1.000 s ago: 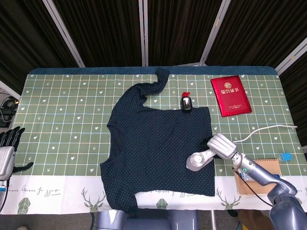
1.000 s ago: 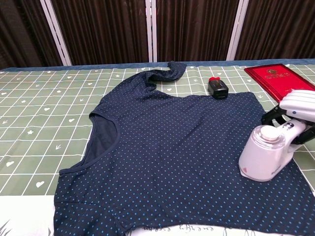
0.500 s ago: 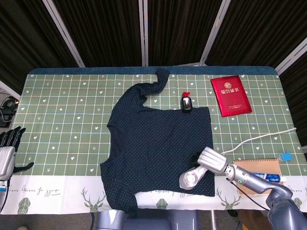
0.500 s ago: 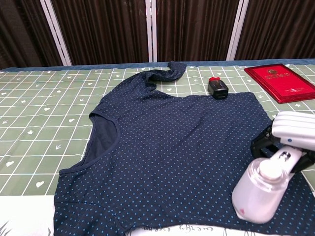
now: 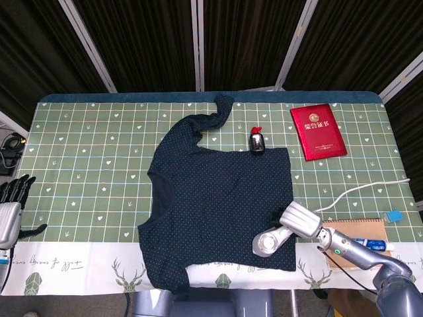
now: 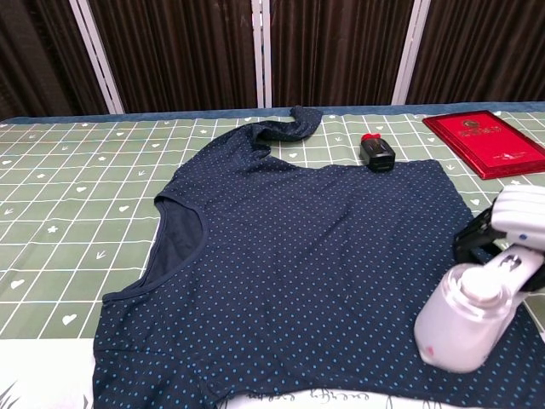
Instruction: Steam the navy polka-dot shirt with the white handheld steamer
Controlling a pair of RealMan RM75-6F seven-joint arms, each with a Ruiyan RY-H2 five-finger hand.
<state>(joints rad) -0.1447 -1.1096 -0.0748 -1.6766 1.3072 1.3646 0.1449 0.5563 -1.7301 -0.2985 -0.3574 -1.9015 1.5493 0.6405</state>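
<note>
The right arm reached in from the near right corner of the table, stretched low and pointing left toward the shirt. The right hand sat at the shirt's right edge, its fingers wrapped around the handle of the white steamer, gripping it. The steamer tilted down and to the left, its rounded head resting on or just above the shirt's near right corner; which of the two could not be told.

The left hand hung at the far left edge of the head view, beside the table's near left corner and well apart from the shirt. Its dark fingers were spread and pointed up, holding nothing.

The navy polka-dot shirt lay flat in the middle of the table, collar to the left, one sleeve curling toward the far edge. Open green checked cloth spread wide on its left side. A small black bottle with a red cap lay touching the shirt's far edge. A red booklet lay beyond it toward the far right. A white cord ran from the steamer toward the right edge. A brown notebook lay near the right arm, with a small blue item beside it.
</note>
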